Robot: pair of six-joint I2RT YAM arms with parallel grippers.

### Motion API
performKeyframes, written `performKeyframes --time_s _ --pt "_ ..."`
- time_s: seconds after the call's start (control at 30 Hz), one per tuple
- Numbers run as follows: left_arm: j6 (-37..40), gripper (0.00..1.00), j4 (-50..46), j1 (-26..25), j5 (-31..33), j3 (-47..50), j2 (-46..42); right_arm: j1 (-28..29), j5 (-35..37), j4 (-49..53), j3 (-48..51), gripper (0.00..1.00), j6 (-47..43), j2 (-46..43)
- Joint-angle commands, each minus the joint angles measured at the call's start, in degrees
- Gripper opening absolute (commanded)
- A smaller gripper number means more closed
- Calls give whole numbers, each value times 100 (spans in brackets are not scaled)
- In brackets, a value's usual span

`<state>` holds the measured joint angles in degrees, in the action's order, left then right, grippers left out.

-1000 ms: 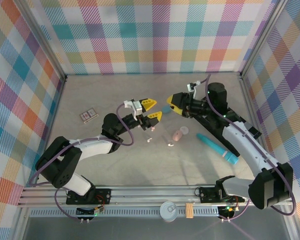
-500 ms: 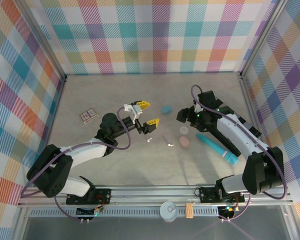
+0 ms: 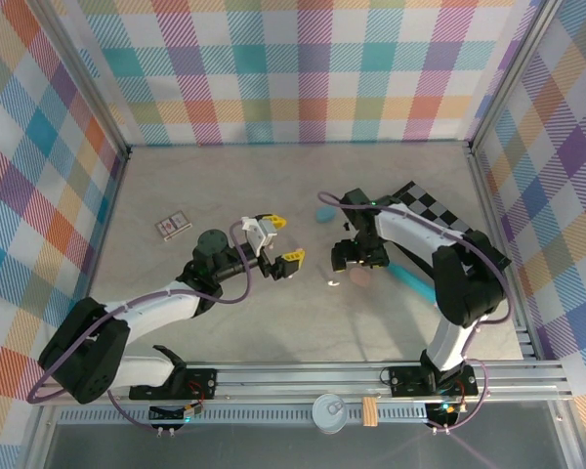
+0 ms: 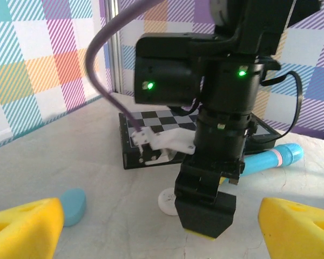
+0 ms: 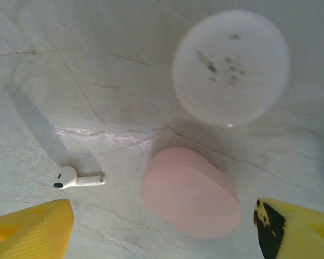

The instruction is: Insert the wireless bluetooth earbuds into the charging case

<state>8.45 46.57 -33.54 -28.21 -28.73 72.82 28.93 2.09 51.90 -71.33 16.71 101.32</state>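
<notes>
A white earbud (image 5: 75, 179) lies on the table left of the pink charging case (image 5: 191, 194); from above, the earbud (image 3: 332, 283) is a small speck beside the case (image 3: 363, 277). My right gripper (image 5: 162, 232) points down over the pink case, open, its yellow fingers (image 5: 29, 229) standing wide on either side and apart from it. A white round case (image 5: 230, 67) sits just beyond. My left gripper (image 3: 281, 241) is open and empty to the left, facing the right gripper (image 4: 208, 208). A teal case (image 4: 73, 205) lies near the middle, behind the pink case.
A long teal tube (image 3: 410, 277) lies right of the pink case. A checkerboard plate (image 3: 425, 205) sits at the back right, a small card (image 3: 173, 226) at the left. Plaid walls (image 3: 293, 68) enclose the table on three sides.
My right gripper swung down and toward the near side from beside the teal case to above the pink case. Both grippers opened wider. The left gripper drew back toward the near side.
</notes>
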Motion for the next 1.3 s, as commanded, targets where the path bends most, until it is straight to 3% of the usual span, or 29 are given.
performKeyframes --time_s 0.0,0.23,0.4,0.7,0.87,1.0,1.27 --pt "147 93 -175 32 15 67 -275 55 446 626 -166 87 -694 203" --pt "168 93 -303 32 7 79 -400 166 535 708 -383 77 -1016 603" --pt "140 94 -333 32 -53 35 -405 175 732 772 -560 58 -1038 893" --pt "189 95 -511 32 -36 8 -490 174 515 875 -725 56 -1068 1196" --pt "208 95 -529 32 -36 -21 -477 166 536 897 -762 45 -993 1215" --pt "201 96 -531 32 19 -37 -445 155 427 825 -739 42 -908 899" --pt "109 100 -558 32 -30 -110 -240 104 -679 498 -668 40 -1282 -284"
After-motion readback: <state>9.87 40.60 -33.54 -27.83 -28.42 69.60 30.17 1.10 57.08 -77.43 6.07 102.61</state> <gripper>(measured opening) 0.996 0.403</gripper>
